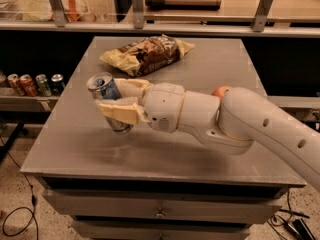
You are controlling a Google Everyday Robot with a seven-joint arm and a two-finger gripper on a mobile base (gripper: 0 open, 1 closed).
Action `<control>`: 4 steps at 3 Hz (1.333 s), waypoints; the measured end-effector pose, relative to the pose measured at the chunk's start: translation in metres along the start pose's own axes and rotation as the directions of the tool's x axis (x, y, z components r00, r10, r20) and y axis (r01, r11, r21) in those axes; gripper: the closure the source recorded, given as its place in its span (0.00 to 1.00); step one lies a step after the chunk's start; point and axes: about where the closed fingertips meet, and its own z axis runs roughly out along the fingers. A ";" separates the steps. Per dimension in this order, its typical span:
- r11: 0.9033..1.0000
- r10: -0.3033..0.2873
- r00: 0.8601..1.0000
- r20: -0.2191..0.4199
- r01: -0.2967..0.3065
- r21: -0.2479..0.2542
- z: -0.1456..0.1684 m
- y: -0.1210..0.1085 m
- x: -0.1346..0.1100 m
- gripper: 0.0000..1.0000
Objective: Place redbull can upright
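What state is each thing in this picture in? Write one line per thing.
Redbull can: tilted, top leaning left, gripped around its middle.
Gripper: shut on the redbull can, above the table's left side.
Chip bag: crumpled, lying flat at the table's far side.
Small cans: upright in a row, left of the table.

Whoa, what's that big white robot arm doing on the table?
The robot's tan two-finger hand is closed around a slim blue and silver Red Bull can, low over the grey metal table. The can is tilted, its silver top leaning away from the arm, not yet standing upright. A crinkly yellow and brown snack bag lies behind it.
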 end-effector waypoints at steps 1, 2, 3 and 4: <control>1.000 -0.008 0.999 0.041 0.007 0.005 -0.002 -0.004 0.006 1.00; 0.999 -0.037 0.998 0.046 0.036 0.013 -0.002 -0.006 0.013 1.00; 0.999 -0.040 0.998 0.055 0.039 0.014 -0.003 -0.006 0.016 1.00; 0.999 -0.038 0.997 0.066 0.037 0.013 -0.003 -0.007 0.017 1.00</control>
